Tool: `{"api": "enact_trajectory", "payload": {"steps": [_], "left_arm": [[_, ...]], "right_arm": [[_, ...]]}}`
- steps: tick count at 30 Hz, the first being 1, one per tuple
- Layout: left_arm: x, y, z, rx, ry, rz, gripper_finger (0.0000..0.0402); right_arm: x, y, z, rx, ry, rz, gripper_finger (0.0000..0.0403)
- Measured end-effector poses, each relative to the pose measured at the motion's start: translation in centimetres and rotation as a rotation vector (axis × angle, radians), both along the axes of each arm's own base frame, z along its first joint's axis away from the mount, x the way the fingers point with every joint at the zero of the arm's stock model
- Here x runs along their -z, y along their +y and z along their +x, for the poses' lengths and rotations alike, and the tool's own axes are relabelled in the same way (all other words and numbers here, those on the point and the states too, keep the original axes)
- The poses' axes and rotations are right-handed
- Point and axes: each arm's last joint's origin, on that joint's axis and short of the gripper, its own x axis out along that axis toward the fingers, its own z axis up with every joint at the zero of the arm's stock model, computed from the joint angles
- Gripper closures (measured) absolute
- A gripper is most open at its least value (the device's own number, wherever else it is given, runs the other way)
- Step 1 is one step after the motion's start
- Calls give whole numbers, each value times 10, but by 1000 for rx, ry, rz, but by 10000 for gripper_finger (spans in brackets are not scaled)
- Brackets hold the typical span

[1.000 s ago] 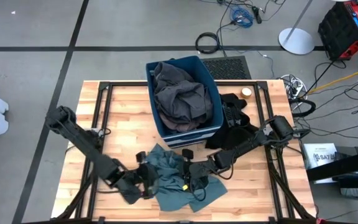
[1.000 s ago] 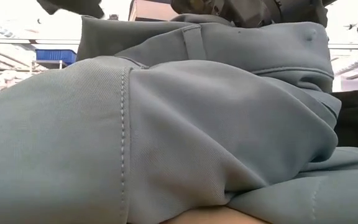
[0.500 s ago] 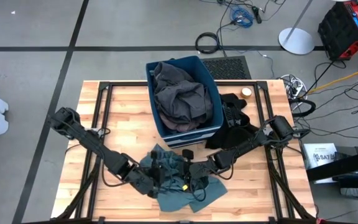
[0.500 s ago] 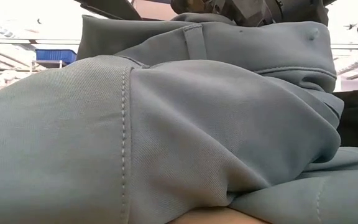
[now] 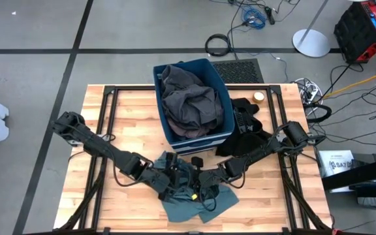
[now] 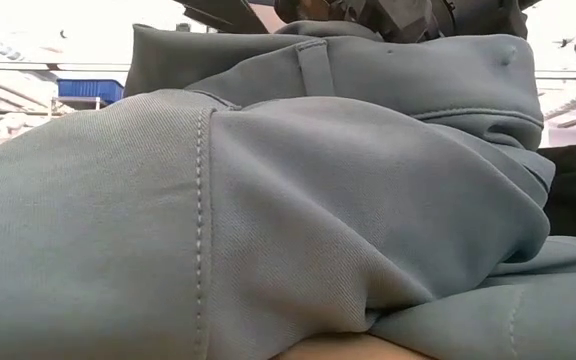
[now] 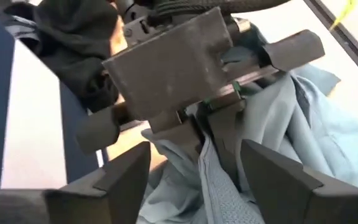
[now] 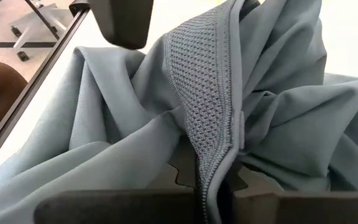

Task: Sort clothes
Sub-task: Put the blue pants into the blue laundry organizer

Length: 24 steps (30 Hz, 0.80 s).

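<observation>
2 grippers lower centre: right gripper (image 8: 213,186) clamped on grey-green garment (image 5: 191,196); left gripper (image 7: 194,165) spread wide, holding nothing.

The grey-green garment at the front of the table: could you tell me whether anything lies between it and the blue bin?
Nothing visible does. The grey-green garment lies just in front of the blue bin, pinched by the right end effector, with the open left end effector beside it. The bin already holds a dark grey garment.
</observation>
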Motion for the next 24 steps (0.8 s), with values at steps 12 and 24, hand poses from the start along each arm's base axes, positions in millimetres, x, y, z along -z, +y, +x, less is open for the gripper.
{"api": "enact_trajectory", "payload": {"steps": [12, 24], "left_arm": [[52, 9, 24, 27, 239, -129, 113], [98, 4, 37, 61, 357, -156, 113]], "right_arm": [[-7, 12, 1, -106, -20, -67, 401], [-9, 14, 2, -74, 32, -92, 401]]}}
